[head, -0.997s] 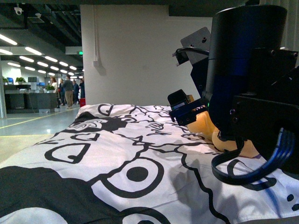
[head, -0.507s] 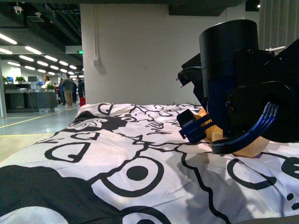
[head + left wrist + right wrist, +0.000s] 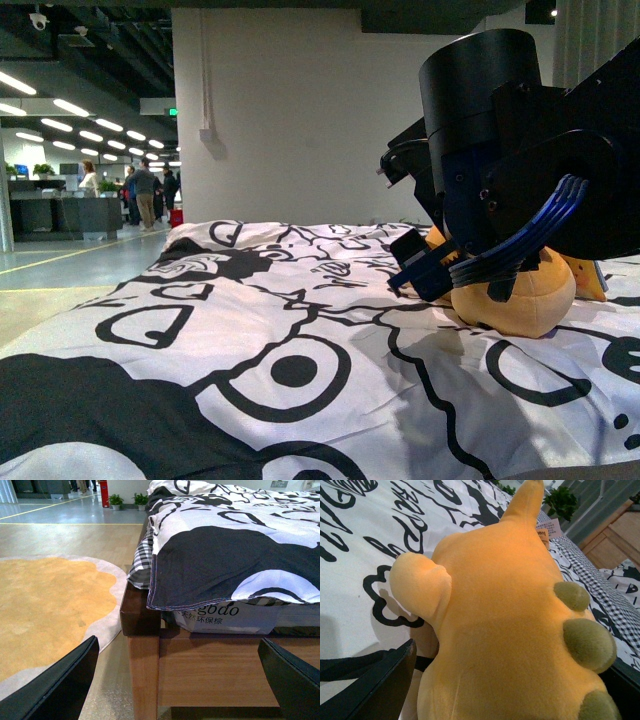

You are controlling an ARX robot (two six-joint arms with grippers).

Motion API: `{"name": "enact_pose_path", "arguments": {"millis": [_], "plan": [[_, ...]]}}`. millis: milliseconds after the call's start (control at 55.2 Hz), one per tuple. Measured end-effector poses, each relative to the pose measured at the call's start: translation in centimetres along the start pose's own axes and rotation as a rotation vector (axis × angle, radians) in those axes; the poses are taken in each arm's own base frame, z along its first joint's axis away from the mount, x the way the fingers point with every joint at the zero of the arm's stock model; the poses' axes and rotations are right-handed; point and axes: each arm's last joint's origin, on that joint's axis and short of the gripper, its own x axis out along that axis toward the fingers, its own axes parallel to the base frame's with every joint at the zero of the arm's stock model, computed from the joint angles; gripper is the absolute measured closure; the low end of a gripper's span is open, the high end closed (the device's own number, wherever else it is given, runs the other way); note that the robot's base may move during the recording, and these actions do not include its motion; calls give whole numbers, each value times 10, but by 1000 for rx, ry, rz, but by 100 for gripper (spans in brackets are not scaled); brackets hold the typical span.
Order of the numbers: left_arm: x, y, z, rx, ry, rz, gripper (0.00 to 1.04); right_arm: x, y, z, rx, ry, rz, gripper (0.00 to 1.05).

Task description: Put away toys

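Bedding fills the front view: a black-and-white cartoon-print quilt [image 3: 250,340] covers the bed. The orange-yellow plush animal [image 3: 515,300] lies on it toward its right side, beneath the black right arm [image 3: 500,150].

Left wrist view: the left gripper [image 3: 175,680] gapes wide and empty beside the wooden bed frame's corner [image 3: 140,630]. The white mattress label [image 3: 215,616] reads "godo 天然环保棕".

Right wrist view: the right gripper [image 3: 495,690] is spread wide, straddling the plush. The writing on the paper tag [image 3: 547,530] is too small to read.
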Motion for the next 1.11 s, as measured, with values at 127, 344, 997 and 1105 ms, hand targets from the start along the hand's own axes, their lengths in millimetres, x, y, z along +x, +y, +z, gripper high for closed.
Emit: {"name": "enact_pose_path", "arguments": {"millis": [127,344,997,1105], "plan": [[0,0,0,0,0,0,6,3,-3,-1,10,1,-1,51],[0,0,0,0,0,0,6,5,-5,-2,33,-14,15,86],[0,0,0,0,0,0,6,-71,-117,11,499,-335,417,98],[0,0,0,0,0,0,6,-93,-142,2,563,-361,454,98]]}}
